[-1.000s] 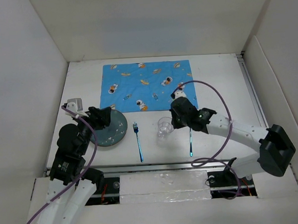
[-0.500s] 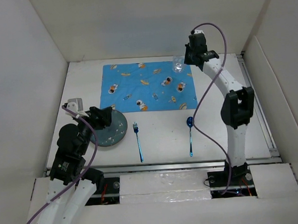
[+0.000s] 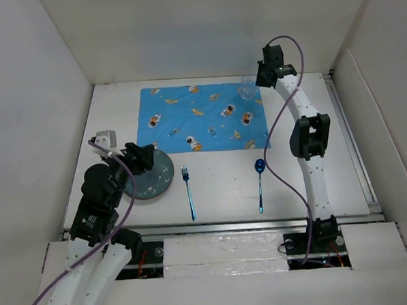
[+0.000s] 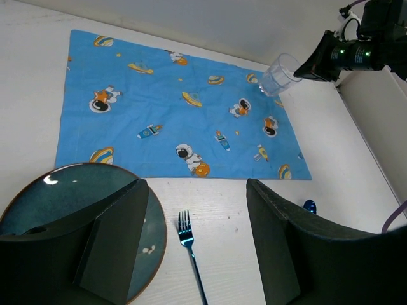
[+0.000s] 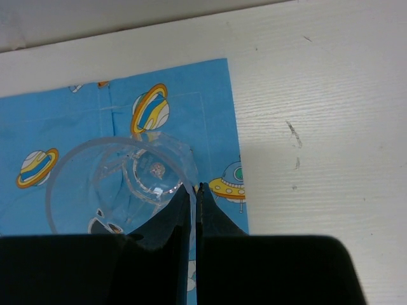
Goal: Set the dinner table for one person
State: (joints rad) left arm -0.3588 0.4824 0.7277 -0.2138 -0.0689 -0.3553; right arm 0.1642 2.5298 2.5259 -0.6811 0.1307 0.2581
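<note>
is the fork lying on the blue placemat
No, the fork lies on the bare white table, nearer the arms than the placemat.

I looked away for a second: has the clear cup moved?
Yes. The clear cup has gone from beside the fork up to the far right corner of the placemat, held in the right pincer.

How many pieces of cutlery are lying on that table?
2. A blue fork lies just right of the dark teal plate; a blue spoon lies farther right, by the placemat and its near right corner. No others show.
</note>
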